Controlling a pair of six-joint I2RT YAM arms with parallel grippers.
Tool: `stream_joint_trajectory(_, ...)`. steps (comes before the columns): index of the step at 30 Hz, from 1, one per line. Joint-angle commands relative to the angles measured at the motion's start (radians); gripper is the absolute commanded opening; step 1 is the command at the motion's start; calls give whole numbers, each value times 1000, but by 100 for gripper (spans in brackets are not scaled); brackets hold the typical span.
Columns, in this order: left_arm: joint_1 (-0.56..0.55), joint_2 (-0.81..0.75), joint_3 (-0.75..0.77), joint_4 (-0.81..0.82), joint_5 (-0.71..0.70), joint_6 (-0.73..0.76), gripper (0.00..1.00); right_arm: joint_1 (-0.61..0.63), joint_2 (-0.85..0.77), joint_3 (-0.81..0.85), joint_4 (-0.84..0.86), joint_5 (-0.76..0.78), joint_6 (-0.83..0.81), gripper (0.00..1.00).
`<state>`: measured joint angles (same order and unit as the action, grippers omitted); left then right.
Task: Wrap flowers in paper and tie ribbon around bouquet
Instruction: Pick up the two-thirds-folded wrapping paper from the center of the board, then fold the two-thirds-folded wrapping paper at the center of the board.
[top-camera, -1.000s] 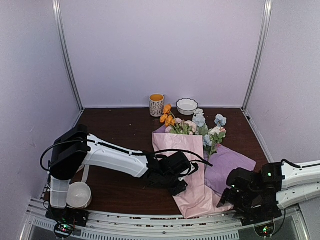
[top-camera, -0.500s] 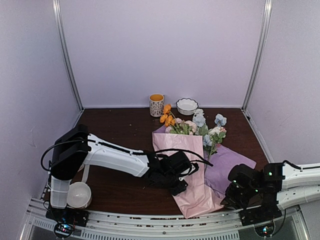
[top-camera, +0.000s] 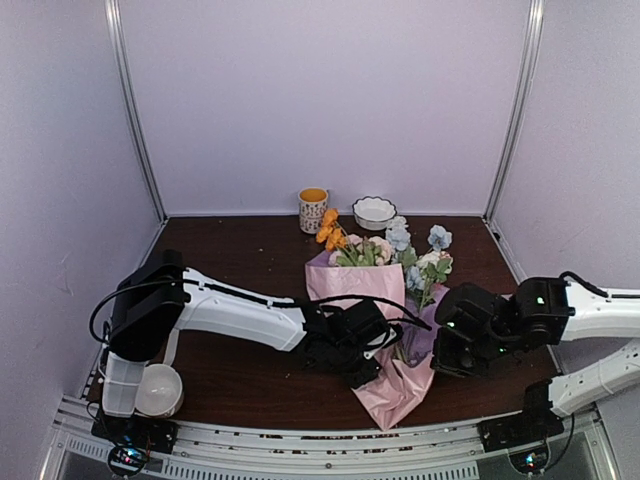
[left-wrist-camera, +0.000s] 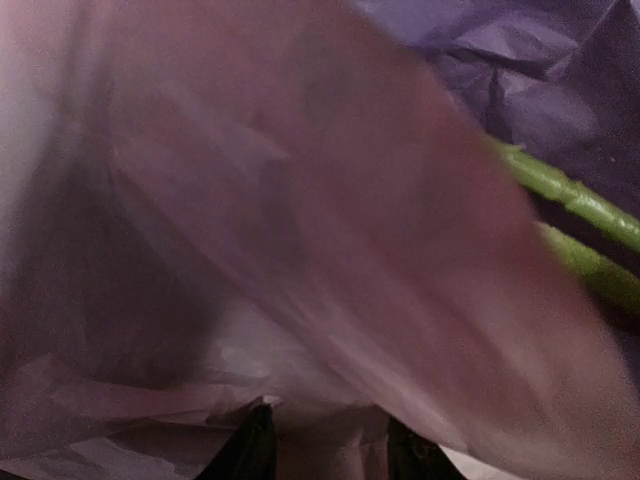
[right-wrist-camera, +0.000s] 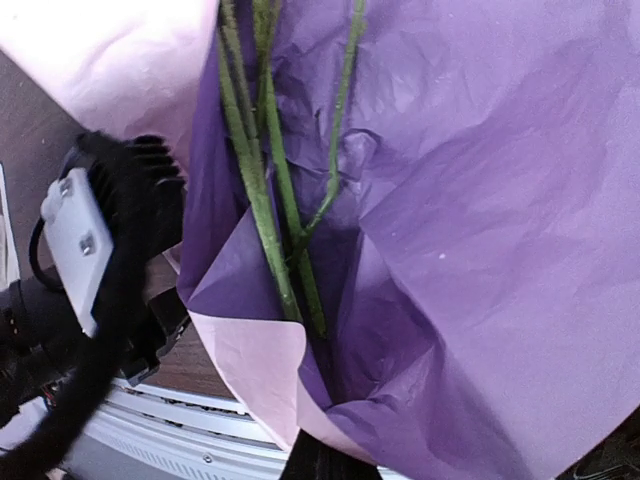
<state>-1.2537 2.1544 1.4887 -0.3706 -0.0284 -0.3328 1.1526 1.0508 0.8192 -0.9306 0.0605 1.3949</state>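
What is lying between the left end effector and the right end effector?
The paper and the green flower stems lying in it. The top external view shows this; the right wrist view shows the stems closer.

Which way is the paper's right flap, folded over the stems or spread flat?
Half folded: the right hand holds the lilac flap of the paper raised, but the stems lie uncovered.

Thin paper (top-camera: 352, 285), crinkled and matt: dusty pink on one face, lilac on the other, finely creased all over. The stems (right-wrist-camera: 262, 200) are green and smooth, plastic-looking, with a slight shine. My left arm (top-camera: 240, 315) has a glossy white plastic shell and matt black joints. The table (top-camera: 240, 260) is dark wood, smooth, with a faint sheen. The bowl (top-camera: 374, 211) is glazed white.
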Motion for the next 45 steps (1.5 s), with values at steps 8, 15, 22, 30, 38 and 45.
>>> stream_joint_trajectory(8, 7, 46, -3, -95, 52, 20, 42, 116, -23, 0, -72, 142, -88, 8)
stream_joint_trajectory(15, -33, 28, 134, -82, 26, 119, 42, 113, -92, -168, 128, 85, -12, 38)
stream_joint_trajectory(22, -36, 48, 179, -39, 83, 122, 43, 108, -94, -225, 99, 74, 37, 46)
stream_joint_trajectory(30, -35, 179, 308, -61, 185, 128, 45, 108, -96, -257, 63, 73, 97, 51)
stream_joint_trajectory(38, -35, 226, 329, -68, 212, 100, 45, 106, -158, -391, 88, 8, 228, 49)
stream_joint_trajectory(45, -35, 251, 335, -102, 191, 98, 45, 84, -260, -460, 94, 55, 266, 35)
